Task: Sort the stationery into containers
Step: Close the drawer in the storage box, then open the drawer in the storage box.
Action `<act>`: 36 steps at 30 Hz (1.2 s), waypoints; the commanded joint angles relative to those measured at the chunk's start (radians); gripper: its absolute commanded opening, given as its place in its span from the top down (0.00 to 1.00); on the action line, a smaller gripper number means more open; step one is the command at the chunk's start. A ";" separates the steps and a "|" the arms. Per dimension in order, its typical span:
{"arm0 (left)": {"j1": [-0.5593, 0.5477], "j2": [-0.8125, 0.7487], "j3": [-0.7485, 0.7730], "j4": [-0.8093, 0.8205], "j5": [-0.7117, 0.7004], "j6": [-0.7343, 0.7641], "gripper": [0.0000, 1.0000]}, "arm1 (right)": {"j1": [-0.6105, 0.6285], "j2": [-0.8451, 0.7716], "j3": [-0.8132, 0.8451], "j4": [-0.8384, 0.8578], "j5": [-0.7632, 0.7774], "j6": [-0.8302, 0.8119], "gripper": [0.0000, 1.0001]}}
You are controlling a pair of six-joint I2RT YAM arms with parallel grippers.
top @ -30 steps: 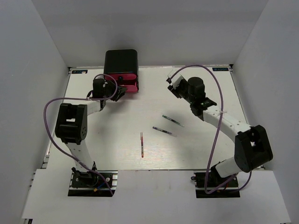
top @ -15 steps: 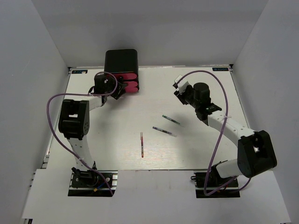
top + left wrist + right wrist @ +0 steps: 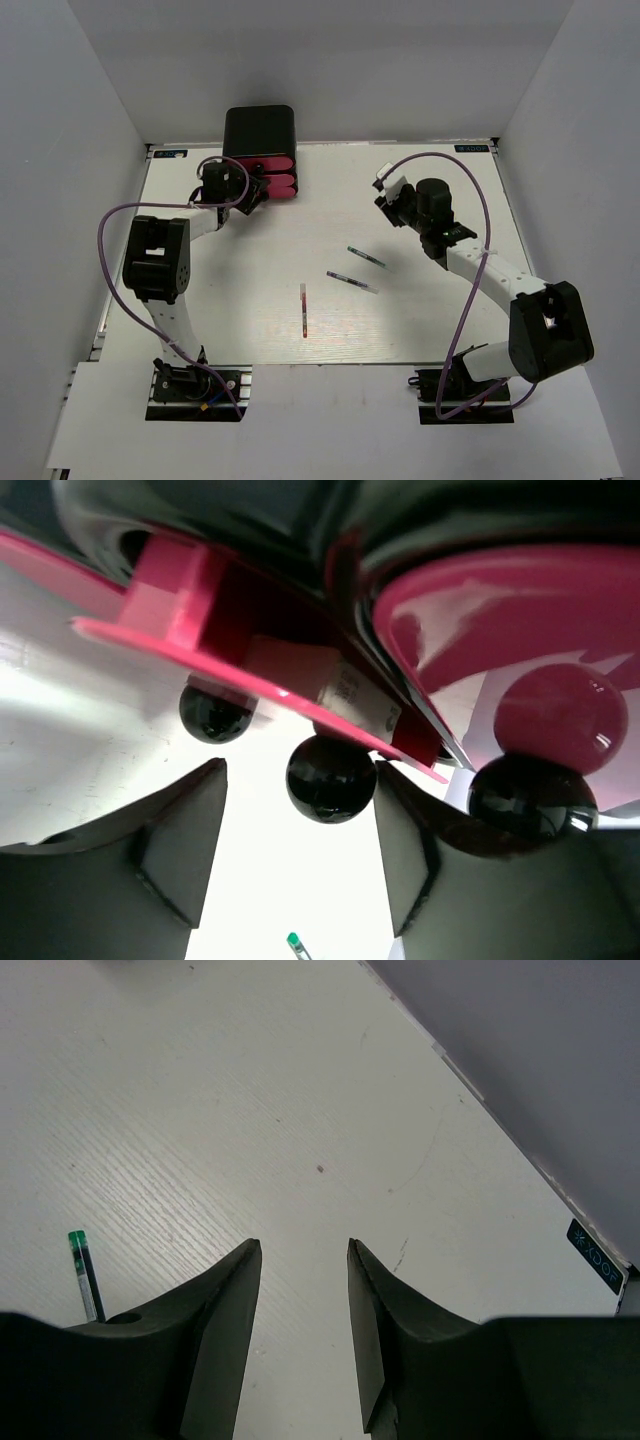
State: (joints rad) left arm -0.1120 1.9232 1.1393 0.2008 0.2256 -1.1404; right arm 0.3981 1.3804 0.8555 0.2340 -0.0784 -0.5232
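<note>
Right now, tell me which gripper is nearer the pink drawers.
Left. The left gripper is right at the pink drawers, a black knob between its open jaws; the right gripper hangs over bare table, well off to their right.

The left end effector (image 3: 300, 780) is hovering close in front of the pink drawers (image 3: 500, 610), its two dark fingers (image 3: 170, 860) spread apart and gripping nothing. A black round knob (image 3: 331, 778) is sitting in the gap between them, close to the finger on the view's right and clear of the other. Two more black knobs (image 3: 215, 713) are flanking it. The glossy black box (image 3: 250, 520) is filling the top of the view. Behind one pink drawer front, a pale labelled item (image 3: 350, 688) is showing. Below, the green tip of a pen (image 3: 297, 943) is lying on the white surface (image 3: 100, 730).
</note>
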 commanded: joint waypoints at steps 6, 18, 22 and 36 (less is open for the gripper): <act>0.009 -0.073 -0.001 -0.015 -0.062 -0.041 0.25 | -0.007 -0.035 -0.006 0.013 -0.020 0.023 0.54; 0.009 -0.073 0.010 -0.004 -0.081 -0.071 0.14 | -0.010 -0.044 -0.027 0.013 -0.024 0.023 0.54; 0.009 -0.093 -0.021 0.021 -0.081 -0.081 0.11 | -0.012 -0.044 -0.029 0.011 -0.026 0.022 0.54; 0.009 -0.112 -0.081 0.084 -0.081 -0.117 0.02 | -0.013 -0.044 -0.033 0.011 -0.027 0.022 0.54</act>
State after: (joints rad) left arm -0.1074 1.8805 1.0691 0.2436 0.1593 -1.2476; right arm 0.3920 1.3640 0.8211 0.2272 -0.0895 -0.5220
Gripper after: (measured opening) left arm 0.970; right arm 0.459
